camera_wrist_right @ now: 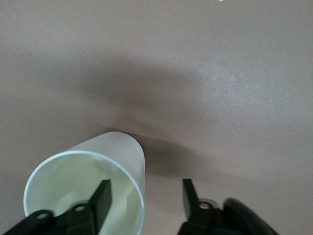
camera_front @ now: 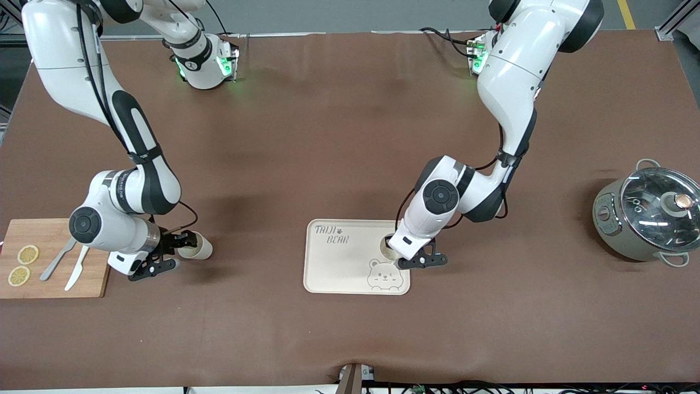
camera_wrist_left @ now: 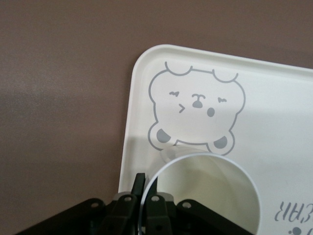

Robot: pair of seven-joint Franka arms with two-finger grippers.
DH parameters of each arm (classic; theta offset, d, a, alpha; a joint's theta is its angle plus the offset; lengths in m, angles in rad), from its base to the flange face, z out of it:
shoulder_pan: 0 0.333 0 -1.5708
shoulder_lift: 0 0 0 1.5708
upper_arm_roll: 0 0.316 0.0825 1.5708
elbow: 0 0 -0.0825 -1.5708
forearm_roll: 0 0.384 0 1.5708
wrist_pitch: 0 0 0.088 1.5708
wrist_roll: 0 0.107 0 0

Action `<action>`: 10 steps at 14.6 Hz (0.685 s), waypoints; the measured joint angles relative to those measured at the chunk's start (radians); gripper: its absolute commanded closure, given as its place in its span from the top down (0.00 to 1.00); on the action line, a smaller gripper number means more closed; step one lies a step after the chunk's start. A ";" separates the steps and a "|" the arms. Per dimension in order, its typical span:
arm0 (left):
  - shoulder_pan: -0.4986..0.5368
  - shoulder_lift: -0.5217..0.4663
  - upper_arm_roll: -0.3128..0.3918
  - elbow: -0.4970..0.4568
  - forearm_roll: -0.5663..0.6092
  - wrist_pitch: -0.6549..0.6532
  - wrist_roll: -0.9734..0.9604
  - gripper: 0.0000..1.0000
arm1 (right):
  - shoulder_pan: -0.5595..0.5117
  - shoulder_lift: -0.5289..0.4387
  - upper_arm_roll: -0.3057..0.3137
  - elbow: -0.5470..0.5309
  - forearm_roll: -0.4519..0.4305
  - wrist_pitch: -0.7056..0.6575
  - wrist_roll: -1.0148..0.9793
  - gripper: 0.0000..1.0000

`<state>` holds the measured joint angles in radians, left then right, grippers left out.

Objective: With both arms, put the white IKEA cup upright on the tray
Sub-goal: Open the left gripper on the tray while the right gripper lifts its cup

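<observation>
The cream tray with the bear drawing lies mid-table and also shows in the left wrist view. A white cup stands upright on it beside the bear. My left gripper is shut on this cup's rim, one finger inside and one outside. A second white cup stands upright on the table beside the wooden board. My right gripper is open at its mouth, with one finger inside the cup and the other outside.
A wooden cutting board with two lemon slices, a knife and a fork lies at the right arm's end. A grey pot with a glass lid stands at the left arm's end.
</observation>
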<state>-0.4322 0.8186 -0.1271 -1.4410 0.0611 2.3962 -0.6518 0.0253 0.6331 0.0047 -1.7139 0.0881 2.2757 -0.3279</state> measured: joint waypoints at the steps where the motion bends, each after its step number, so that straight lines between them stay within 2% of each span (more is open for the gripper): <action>1: 0.000 0.000 0.000 0.000 0.000 0.000 0.000 0.00 | 0.000 0.000 0.000 0.000 0.000 0.000 0.000 0.18; 4: 0.000 0.005 0.000 0.000 0.000 0.000 0.000 0.00 | 0.001 0.000 0.001 0.000 0.001 0.001 0.000 0.03; 7: -0.001 0.010 0.000 0.000 0.000 0.014 0.000 0.00 | 0.009 0.000 0.002 0.000 0.003 0.003 -0.001 0.01; 8: -0.001 0.011 0.000 0.000 0.000 0.017 0.000 0.09 | 0.010 0.000 0.002 0.000 0.003 0.003 -0.001 0.01; 9: -0.001 0.011 0.000 0.000 0.000 0.018 0.000 0.85 | 0.010 0.000 0.002 0.000 0.003 0.003 -0.001 0.00; 10: -0.001 0.011 0.000 0.000 0.000 0.020 0.000 1.00 | 0.010 0.000 0.002 0.000 0.004 0.003 -0.001 0.00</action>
<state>-0.4331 0.8300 -0.1271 -1.4409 0.0612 2.4157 -0.6518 0.0349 0.6327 0.0064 -1.7140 0.0916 2.2784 -0.3286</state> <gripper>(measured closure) 0.925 0.965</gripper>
